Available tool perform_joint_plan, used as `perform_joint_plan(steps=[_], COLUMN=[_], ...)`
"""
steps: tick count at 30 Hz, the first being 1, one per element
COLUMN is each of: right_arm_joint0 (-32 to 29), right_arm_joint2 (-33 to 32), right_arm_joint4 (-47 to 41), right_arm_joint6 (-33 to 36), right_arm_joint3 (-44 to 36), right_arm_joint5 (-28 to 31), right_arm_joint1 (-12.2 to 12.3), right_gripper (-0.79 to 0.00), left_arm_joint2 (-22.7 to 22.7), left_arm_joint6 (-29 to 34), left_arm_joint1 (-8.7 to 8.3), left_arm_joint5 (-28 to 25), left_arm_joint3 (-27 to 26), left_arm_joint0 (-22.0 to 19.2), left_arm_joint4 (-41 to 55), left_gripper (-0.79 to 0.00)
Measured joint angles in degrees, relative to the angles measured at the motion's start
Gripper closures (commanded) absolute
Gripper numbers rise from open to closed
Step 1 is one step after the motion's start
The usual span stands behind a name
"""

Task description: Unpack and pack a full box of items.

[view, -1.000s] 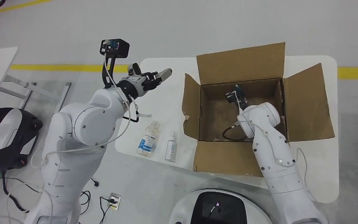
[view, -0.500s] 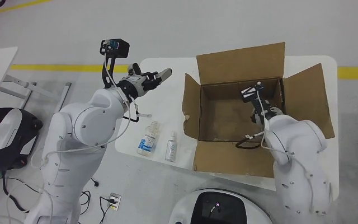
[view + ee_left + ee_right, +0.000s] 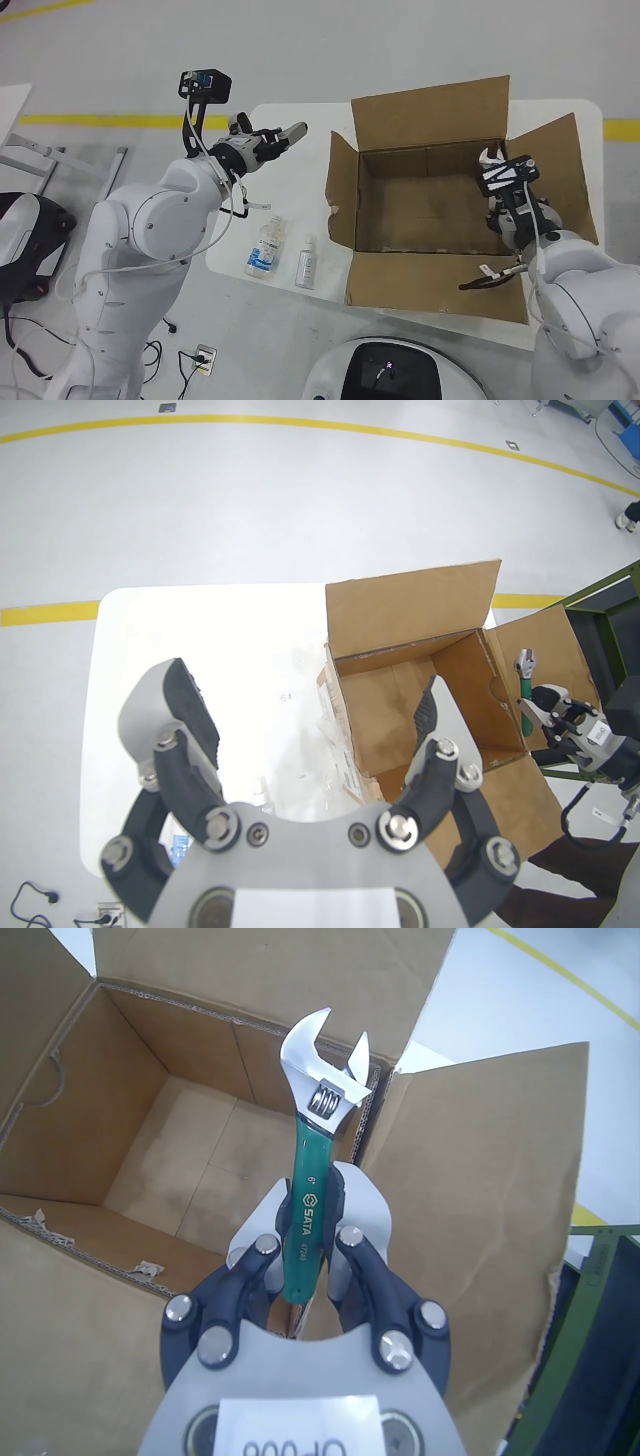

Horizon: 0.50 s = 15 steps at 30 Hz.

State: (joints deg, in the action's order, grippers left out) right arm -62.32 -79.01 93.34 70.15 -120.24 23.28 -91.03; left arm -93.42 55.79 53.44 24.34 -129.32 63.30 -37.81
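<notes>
1. Worktop (image 3: 290, 190): white, rounded corners. It carries the box on the robot's right half and two bottles near the front edge on the left half.

2. Box (image 3: 430, 115): brown cardboard, standing upright with all four flaps folded out. The floor that shows is bare cardboard. The corner nearest the right gripper is hidden in the right wrist view, so whether anything is left inside is uncertain.

3. Left gripper (image 3: 305, 685): held over the worktop's far left corner, well apart from the box. Its fingers (image 3: 192, 705) are spread wide with nothing between them. No shift over the last second.

4. Right gripper (image 3: 312, 1198): a second ago it was down inside the box, and it has since risen and swung outward. It is now above the box's right wall and side flap. Its fingers (image 3: 367, 1208) are clamped on the wrench handle.

5. Wrench (image 3: 315, 1143): adjustable, with a green handle and a bright steel head. It is held by the lower handle, head pointing away from the wrist, lifted clear of the box interior.

6. Large bottle (image 3: 266, 247): clear with a blue label, lying on the worktop.

7. Small bottle (image 3: 306, 263): white, just beside the large one.

Status: the wrench is out of the box. The unpacking step looks close to done once the wrench is set on the worktop.
</notes>
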Motion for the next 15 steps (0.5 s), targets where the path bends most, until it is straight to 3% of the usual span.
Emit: perform_joint_plan(steps=[9, 15], right_arm_joint0=[-1.28, -2.99], right_arm_joint2=[-0.47, -2.61], right_arm_joint4=[-0.3, -3.63], right_arm_joint6=[-2.08, -3.85], right_arm_joint3=[-0.22, -6.27], right_arm_joint5=[0.4, 0.55], right_arm_joint1=[0.26, 0.82], right_gripper=[0.0, 0.0], left_arm_joint2=[0.0, 0.0], left_arm_joint6=[0.0, 0.0], left_arm_joint1=[0.0, 0.0], left_arm_joint5=[0.0, 0.0], left_arm_joint3=[0.0, 0.0], left_arm_joint0=[0.0, 0.0], left_arm_joint4=[0.0, 0.0], left_gripper=[-0.785, -0.785])
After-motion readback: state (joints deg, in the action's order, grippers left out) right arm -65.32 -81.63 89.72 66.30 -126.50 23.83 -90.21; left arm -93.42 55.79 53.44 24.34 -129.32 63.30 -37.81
